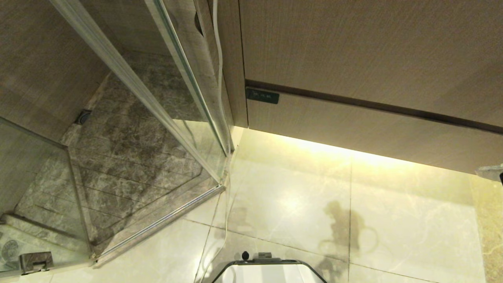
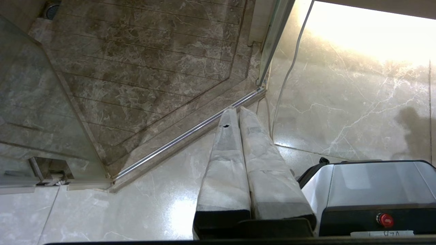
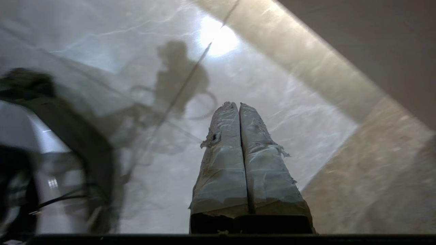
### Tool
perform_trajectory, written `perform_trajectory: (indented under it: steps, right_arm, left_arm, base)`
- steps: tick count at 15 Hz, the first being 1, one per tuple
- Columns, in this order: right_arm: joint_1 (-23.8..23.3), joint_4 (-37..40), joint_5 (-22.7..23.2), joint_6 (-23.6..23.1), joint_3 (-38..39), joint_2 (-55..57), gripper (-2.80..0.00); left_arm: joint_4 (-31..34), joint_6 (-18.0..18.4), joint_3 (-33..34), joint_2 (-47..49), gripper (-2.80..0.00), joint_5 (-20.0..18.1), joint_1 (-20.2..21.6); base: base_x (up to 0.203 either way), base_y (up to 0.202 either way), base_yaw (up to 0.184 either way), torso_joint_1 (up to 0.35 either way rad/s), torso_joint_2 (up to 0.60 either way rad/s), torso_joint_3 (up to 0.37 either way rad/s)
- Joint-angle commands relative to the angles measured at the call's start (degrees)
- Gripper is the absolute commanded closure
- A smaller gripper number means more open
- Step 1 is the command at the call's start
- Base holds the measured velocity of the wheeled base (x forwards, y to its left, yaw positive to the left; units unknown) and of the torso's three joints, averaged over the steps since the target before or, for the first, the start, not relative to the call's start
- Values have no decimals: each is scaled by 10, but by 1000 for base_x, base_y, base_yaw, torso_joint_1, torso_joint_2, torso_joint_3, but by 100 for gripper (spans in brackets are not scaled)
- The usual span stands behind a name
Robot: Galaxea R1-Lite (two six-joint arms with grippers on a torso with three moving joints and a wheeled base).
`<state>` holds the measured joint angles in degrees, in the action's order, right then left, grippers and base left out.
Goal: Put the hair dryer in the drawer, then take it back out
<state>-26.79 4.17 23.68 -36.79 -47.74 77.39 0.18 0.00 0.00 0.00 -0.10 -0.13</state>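
The hair dryer is out of view. The drawer point(image 1: 353, 125) is the low light-wood front under the dark gap, and it stands pushed in. My right gripper point(image 3: 237, 104) is shut with nothing between its taped fingers, and it hangs over the pale marble floor near the cabinet's foot. A grey bit of the right arm point(image 1: 491, 172) pokes in at the head view's right edge, just under the drawer. My left gripper point(image 2: 237, 108) is parked beside the robot's base, shut and empty, pointing at the shower's corner.
The taller wood panel point(image 1: 373, 47) sits above the drawer, and a dark label point(image 1: 262, 96) marks the drawer's left end. A glass shower enclosure point(image 1: 165, 98) fills the left. A white cable point(image 1: 218, 59) hangs by the cabinet's side. The robot's base point(image 1: 267, 271) is at the bottom.
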Motion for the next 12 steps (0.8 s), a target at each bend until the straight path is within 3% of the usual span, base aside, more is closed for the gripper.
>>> perform_trajectory:
  steps: [1, 6, 10, 12]
  right_arm:
    - [15, 12, 5, 20, 37, -93, 0]
    - [131, 15, -2, 138, 212, -470, 0]
    - [240, 1, -76, 215, 371, -731, 0]
    - [300, -82, -143, 254, 459, -779, 0]
  left_arm:
    - [0, 0, 0, 0, 0, 0, 0]
    - [0, 0, 0, 0, 0, 0, 0]
    - [0, 0, 0, 0, 0, 0, 0]
    - [0, 0, 1, 0, 0, 0, 0]
  base:
    - [0, 0, 0, 0, 0, 0]
    - [0, 0, 0, 0, 0, 0]
    - [0, 0, 0, 0, 0, 0]
    - [0, 0, 0, 0, 0, 0]
